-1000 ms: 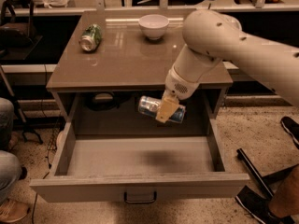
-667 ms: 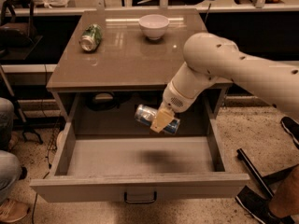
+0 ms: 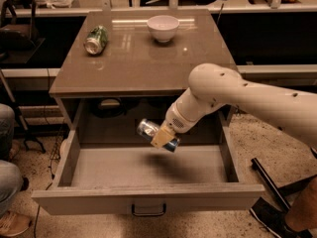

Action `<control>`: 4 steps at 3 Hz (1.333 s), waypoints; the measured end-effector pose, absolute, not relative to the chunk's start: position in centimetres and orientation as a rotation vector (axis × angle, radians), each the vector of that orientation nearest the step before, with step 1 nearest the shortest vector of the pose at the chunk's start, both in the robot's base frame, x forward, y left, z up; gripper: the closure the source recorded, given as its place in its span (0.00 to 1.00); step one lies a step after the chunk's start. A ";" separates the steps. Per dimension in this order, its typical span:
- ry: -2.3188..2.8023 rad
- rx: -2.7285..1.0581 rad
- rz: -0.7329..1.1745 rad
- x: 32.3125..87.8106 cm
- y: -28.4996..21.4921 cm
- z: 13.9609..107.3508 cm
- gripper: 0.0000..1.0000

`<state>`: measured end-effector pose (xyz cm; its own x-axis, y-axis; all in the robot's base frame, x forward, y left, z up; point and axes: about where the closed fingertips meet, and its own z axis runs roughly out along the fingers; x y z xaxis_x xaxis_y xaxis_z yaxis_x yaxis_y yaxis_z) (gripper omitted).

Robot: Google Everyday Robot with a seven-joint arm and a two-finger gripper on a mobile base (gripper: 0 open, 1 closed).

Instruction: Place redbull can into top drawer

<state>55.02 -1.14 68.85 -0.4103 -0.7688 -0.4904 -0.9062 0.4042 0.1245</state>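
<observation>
The top drawer (image 3: 148, 198) is pulled out wide, its grey floor bare and its dark handle at the front. My gripper (image 3: 162, 136) hangs over the back middle of the drawer, opening around the redbull can (image 3: 148, 129), a blue-and-silver can on its side with a silver end pointing left. The can is still above the drawer floor, where it casts a shadow. The white arm reaches in from the right.
On the cabinet top (image 3: 143, 63) a green can (image 3: 96, 39) lies on its side at the back left and a white bowl (image 3: 163, 27) stands at the back middle. A person's legs (image 3: 7, 182) are at the left edge. A dark rod (image 3: 270, 182) lies on the floor to the right.
My gripper and the can have moved down and a little left, lower into the open drawer. The can is now being let go.
</observation>
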 end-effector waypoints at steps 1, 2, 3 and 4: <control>2.327 -1.421 0.581 55.0 0.1 66.1 0.60; 2.342 -1.397 0.626 54.8 0.8 63.9 0.37; 2.353 -1.369 0.646 54.9 0.6 62.8 0.14; 2.386 -1.332 0.624 54.6 -1.6 62.4 0.00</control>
